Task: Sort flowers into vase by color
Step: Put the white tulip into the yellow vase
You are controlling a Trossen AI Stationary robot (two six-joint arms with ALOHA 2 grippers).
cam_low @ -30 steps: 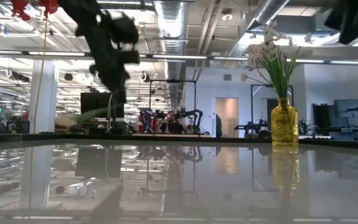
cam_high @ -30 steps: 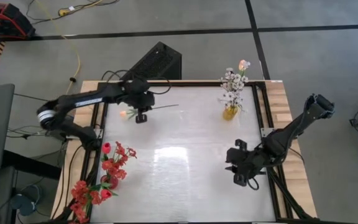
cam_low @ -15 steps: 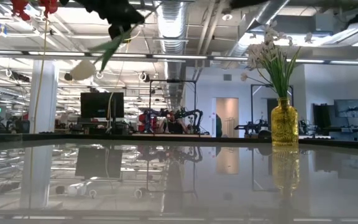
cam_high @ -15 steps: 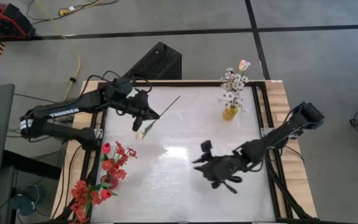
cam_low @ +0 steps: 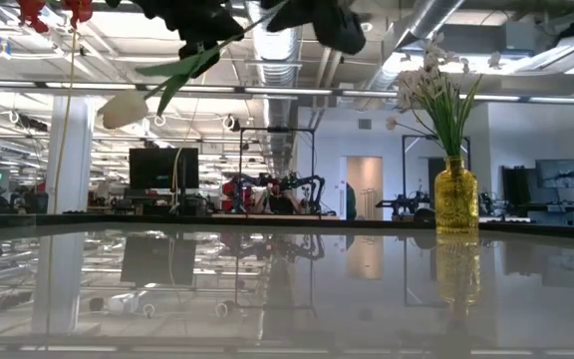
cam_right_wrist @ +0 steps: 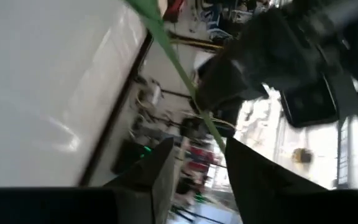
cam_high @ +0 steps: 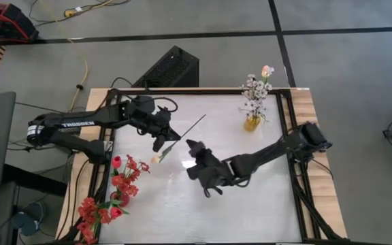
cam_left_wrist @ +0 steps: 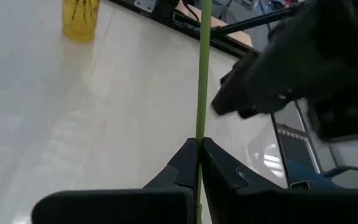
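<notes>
- At the table's left edge, near the front, stand the red flowers (cam_high: pixel 122 178): blossom clusters and a red tulip bunched together, with more red clusters just below them by the corner.
- The left gripper (cam_high: pixel 160 133) hangs above the left half of the table, its fingers pressed together on the thin green stem of a peach-yellow tulip (cam_high: pixel 157 158); the wrist view shows the stem (cam_left_wrist: pixel 201 74) pinched between the two dark fingertips.
- The tulip's pale head droops toward the front; the stem's free end slants up toward the table's middle.
- The right gripper (cam_high: pixel 194 152) reaches in from the right, beside that stem; its fingers are apart, with the stem (cam_right_wrist: pixel 185 78) crossing just ahead of them.
- At the back right stands a yellow vase (cam_high: pixel 252 123) holding white sprays and one peach tulip.
- Risk, as I judge it: in a handover, the stem could slip or bend, or the two arms could collide, being so close.
</notes>
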